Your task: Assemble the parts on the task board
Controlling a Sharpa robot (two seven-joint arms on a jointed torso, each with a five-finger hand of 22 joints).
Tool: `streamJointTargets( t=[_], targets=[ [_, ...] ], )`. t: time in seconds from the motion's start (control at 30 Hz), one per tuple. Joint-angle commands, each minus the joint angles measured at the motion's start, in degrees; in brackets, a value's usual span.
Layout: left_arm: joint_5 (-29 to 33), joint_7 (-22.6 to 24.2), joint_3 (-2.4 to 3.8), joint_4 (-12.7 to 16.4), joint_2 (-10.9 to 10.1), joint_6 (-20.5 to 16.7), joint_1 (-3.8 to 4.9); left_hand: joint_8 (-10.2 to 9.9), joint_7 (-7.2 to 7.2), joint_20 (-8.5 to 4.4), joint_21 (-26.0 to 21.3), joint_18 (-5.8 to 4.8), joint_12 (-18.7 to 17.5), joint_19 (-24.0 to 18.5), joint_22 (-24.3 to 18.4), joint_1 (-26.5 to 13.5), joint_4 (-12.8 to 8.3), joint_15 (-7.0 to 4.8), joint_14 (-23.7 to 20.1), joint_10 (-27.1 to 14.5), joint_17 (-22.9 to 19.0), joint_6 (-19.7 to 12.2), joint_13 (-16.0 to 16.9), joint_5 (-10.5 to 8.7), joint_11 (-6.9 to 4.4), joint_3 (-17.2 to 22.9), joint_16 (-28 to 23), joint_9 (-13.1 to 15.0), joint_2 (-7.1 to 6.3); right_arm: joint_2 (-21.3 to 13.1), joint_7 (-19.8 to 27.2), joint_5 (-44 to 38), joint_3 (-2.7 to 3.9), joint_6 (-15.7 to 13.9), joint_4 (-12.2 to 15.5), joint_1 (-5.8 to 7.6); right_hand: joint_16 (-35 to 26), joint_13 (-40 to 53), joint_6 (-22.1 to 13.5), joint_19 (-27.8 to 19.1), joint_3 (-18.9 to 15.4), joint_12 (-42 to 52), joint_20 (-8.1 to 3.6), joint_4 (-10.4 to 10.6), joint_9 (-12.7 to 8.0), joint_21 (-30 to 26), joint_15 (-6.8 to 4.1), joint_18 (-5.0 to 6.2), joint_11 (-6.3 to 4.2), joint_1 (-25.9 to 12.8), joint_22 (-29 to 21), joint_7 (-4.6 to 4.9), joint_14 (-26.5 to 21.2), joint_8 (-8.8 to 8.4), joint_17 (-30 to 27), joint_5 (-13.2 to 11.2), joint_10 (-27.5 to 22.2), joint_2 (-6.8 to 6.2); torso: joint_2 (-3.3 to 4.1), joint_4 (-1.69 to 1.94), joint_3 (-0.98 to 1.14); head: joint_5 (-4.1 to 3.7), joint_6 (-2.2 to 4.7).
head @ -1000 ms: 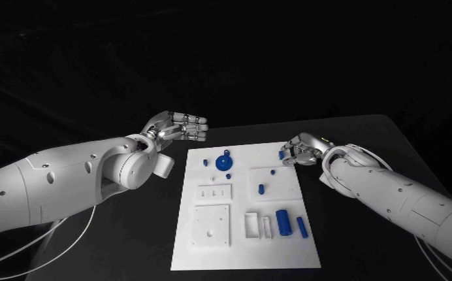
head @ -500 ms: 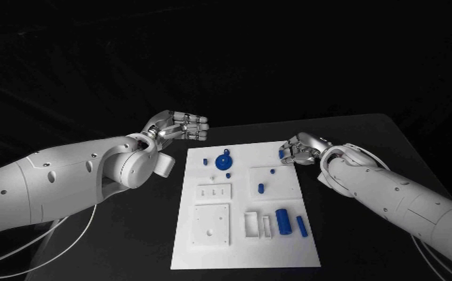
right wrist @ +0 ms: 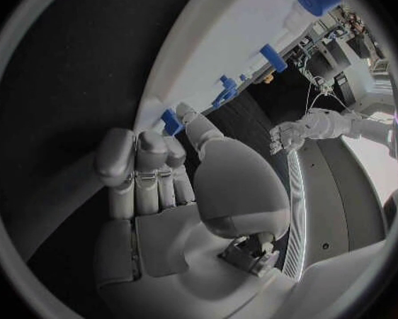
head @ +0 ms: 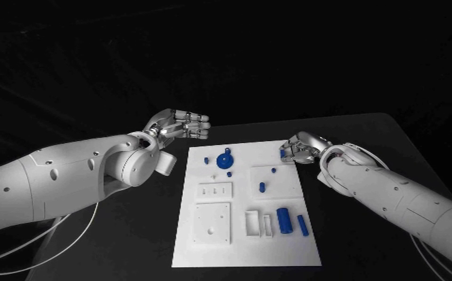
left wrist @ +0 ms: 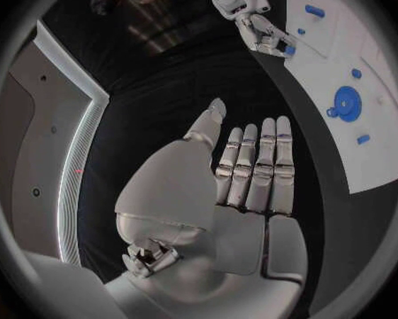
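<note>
Task board [head: 212, 255]: white plate, centre of black table [head: 377, 137], long axis running from near edge toward far edge.

Round blue part [head: 225, 161]: near board's far edge, left of middle. Small blue parts [head: 262, 186]: right half, mid-board. Blue cylinder [head: 283, 219] and slimmer blue bar [head: 302, 225]: side by side near right edge, toward near end.

Left hand [head: 181, 126]: off the board's far-left corner, above the table; fingers straight and together, holding nothing.

Right hand [head: 300, 149]: at far-right corner of board, fingers curled over a small blue part [head: 281, 155] at the edge; grip or mere touch cannot be told.
</note>
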Motion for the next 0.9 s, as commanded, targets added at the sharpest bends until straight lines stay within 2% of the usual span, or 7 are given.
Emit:
streamJointTargets(
  t=[0.03, 0.17, 0.33, 0.63, 0.73, 0.9],
  targets=[
    [-0.2, 0.5, 0.05, 0.2, 0.1, 0.6, 0.04, 0.1, 0.26, 0.06, 0.2, -0.04, 0.0, 0.2, 0.0, 0.0, -0.1, 0.04, 0.0, 0.2, 0.0, -0.1, 0.1, 0.11, 0.10, 0.0, -0.3, 0.1, 0.31, 0.1, -0.1, -0.3, -0.03, -0.3, 0.0, -0.02, 0.4, 0.1, 0.8, 0.7, 1.6, 0.3, -0.17, 0.0, 0.0, 0.3, 0.08, 0.08, 0.12, -0.4, 7.6, 0.07, 0.1, 0.02, 0.1, -0.9, 0.3, 0.51, -0.06, -0.05, 0.01, 0.05, -0.08],
    [-0.2, 0.5, 0.05, 0.2, 0.0, 0.6, 0.04, 0.1, 0.26, 0.06, 0.2, -0.04, 0.0, 0.2, 0.0, 0.0, -0.1, 0.04, 0.0, 0.2, 0.0, -0.1, 0.1, 0.11, 0.10, 0.0, -0.3, 0.1, 0.31, 0.2, -0.3, -0.4, -0.04, -0.6, 0.0, -0.02, 0.5, 0.1, 2.7, 0.6, 4.0, 0.4, -0.19, -0.2, 0.1, 0.4, 0.04, 0.08, 0.17, -0.3, 7.6, -0.02, 0.1, 0.06, 0.2, -3.5, 0.4, 0.90, -0.07, -0.08, 0.04, 0.09, -0.09],
    [-0.2, 0.5, 0.05, 0.2, 0.0, 0.6, 0.04, 0.1, 0.26, 0.06, 0.2, -0.04, 0.0, 0.2, 0.0, 0.0, -0.1, 0.04, 0.0, 0.2, 0.0, -0.1, 0.1, 0.11, 0.10, 0.0, -0.3, 0.1, 0.31, 0.3, -0.6, -0.6, -0.04, -1.3, 0.0, -0.02, 0.6, 0.2, 5.0, 0.7, 5.4, 0.6, -0.35, -0.2, 0.2, 0.5, -0.18, 0.00, -0.09, -0.5, 7.6, -0.55, 0.2, 0.14, 0.4, -4.6, 0.5, 1.21, -0.05, -0.09, 0.07, 0.07, -0.10],
    [-0.2, 0.4, 0.05, 0.3, 0.0, 0.6, 0.05, 0.1, 0.26, 0.06, 0.2, -0.04, 0.0, 0.2, 0.0, 0.0, -0.1, 0.04, 0.0, 0.2, 0.0, -0.1, 0.1, 0.11, 0.10, 0.0, -0.3, 0.1, 0.31, 0.5, -1.7, -1.3, -0.07, -3.5, 0.1, -0.02, 0.5, 0.1, 5.6, 0.7, 6.7, 0.4, -0.54, -0.6, 0.2, 0.5, -0.32, -0.04, -0.19, -0.5, 7.6, -0.62, 0.2, 0.08, 0.5, -4.6, 0.6, 1.14, -0.04, -0.06, 0.08, 0.00, -0.09],
    [-0.3, 0.2, 0.05, 0.3, 0.0, 0.8, 0.05, 0.1, 0.25, 0.03, 0.2, -0.02, 0.0, 0.2, 0.0, 0.1, 0.0, -0.01, 0.2, 0.2, 0.0, -0.1, 0.1, 0.09, 0.11, 0.0, -0.2, 0.1, 0.31, 0.5, -2.1, -1.8, -0.08, -4.8, 0.5, -0.02, 0.5, 0.1, 5.7, 0.7, 7.6, 0.5, -0.57, -0.9, 0.2, 0.4, -0.35, 0.01, -0.20, -0.5, 7.6, -0.58, 0.2, 0.08, 0.5, -4.3, 0.6, 1.13, -0.08, -0.18, 0.08, -0.04, -0.08],
    [-0.7, -0.5, 0.05, 0.6, -0.1, 0.9, 0.06, 0.1, 0.14, -0.65, 0.8, -0.14, 0.0, 1.2, 0.3, -0.2, 0.2, -0.90, 2.6, 1.0, 0.1, 0.1, 0.1, 0.08, -0.25, 0.0, 0.6, 0.1, 0.48, -0.1, -3.3, -2.4, -0.09, -6.9, 3.1, 0.06, 0.8, 0.1, 5.5, 0.8, 9.3, 0.4, -0.49, -0.7, 0.2, 0.5, -0.28, 0.23, -0.32, -1.1, 7.6, -0.56, 0.3, 0.09, 0.9, -3.4, 0.6, 0.59, -0.24, -0.41, 0.01, 0.06, 0.10]
  ],
)
